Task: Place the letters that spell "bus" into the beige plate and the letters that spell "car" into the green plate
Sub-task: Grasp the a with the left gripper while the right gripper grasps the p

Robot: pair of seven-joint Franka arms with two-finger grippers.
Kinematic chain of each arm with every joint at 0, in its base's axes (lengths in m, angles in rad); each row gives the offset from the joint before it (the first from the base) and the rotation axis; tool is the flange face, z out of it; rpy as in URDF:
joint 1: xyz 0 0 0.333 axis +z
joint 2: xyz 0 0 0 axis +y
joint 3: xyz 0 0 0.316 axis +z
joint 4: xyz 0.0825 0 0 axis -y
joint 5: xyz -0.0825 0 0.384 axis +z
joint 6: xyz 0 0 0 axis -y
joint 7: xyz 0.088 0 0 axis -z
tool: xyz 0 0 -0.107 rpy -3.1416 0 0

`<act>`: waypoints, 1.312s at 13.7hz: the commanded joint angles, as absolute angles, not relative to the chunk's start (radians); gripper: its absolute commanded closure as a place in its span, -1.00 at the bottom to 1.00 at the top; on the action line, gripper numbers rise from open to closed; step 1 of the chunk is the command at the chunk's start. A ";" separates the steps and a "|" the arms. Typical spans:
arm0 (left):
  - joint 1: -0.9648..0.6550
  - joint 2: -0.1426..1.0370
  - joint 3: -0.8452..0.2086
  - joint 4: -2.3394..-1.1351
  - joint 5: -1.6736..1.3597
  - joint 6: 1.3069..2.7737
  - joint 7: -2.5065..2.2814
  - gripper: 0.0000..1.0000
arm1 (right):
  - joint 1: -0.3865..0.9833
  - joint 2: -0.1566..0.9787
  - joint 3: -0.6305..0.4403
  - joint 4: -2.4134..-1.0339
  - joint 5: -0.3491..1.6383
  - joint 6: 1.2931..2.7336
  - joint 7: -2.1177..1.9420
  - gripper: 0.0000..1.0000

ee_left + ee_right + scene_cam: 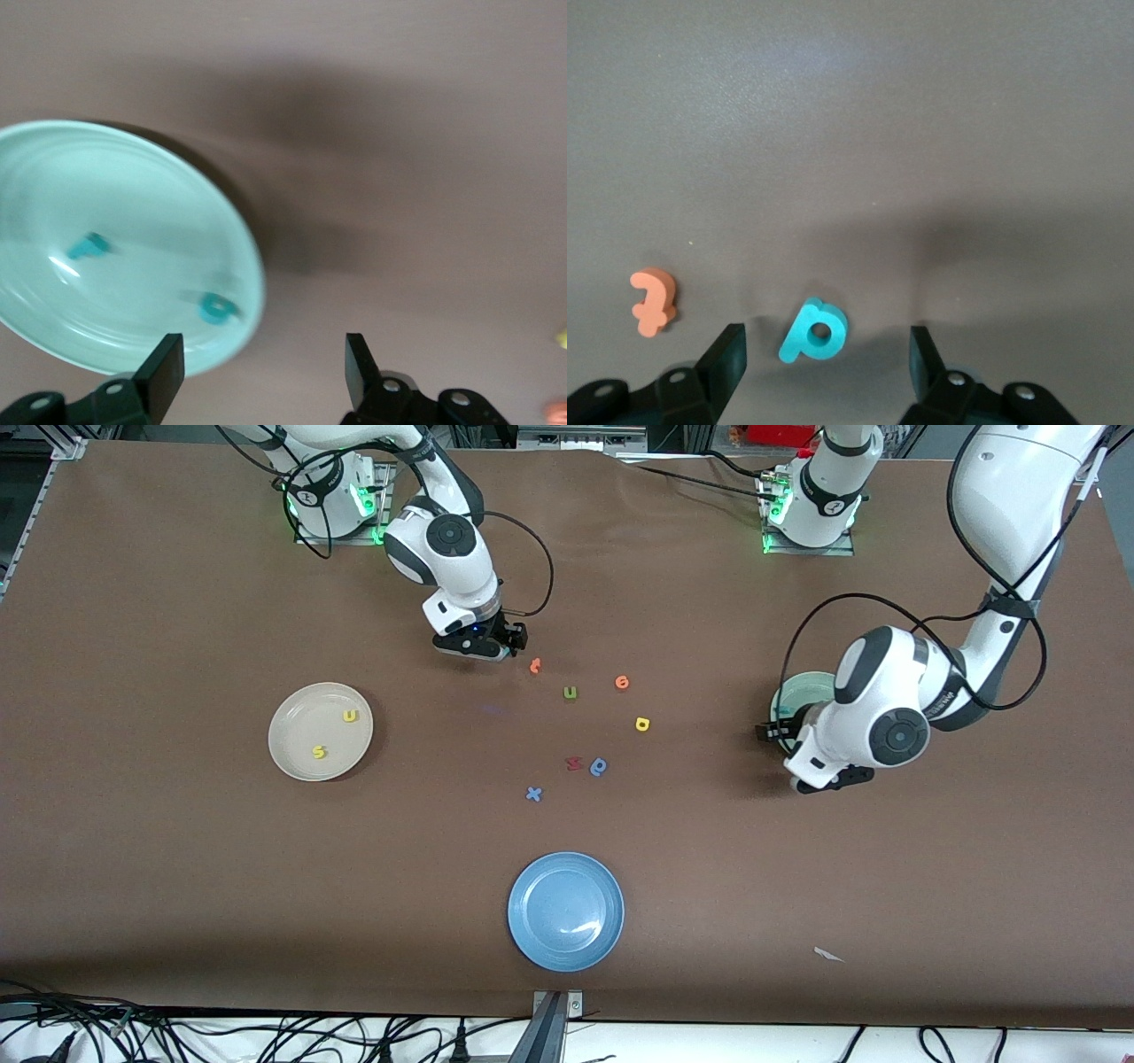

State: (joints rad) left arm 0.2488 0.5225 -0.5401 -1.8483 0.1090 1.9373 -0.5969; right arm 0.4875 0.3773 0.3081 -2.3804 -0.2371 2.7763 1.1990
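Both end effectors wide open, empty: left end effector [257, 367], right end effector [824, 363].

right pincer [826, 359] open, both fingers [725, 365] apart and empty, hanging over the brown worktop [921, 133] with the teal round-bowled letter [815, 331] lying flat between them, orange letter [653, 301] lying just beside it.

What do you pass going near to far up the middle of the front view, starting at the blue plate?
blue plate → blue "x" → yellow "a" → olive-green "u" → orange letter. The red and blue letters past the "x" and the orange "e" are left out because their places overlap.
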 commanded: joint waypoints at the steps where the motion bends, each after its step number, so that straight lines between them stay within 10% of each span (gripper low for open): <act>1: 0.181 0.525 -0.557 -1.813 0.063 1.951 -0.751 -0.61 | 0.525 0.410 0.281 -2.350 -0.281 2.784 1.244 -0.60; 18: -0.089 0.672 -0.525 -1.884 0.195 2.405 -1.235 -0.48 | 0.525 0.416 0.270 -2.350 -0.373 2.784 1.301 0.58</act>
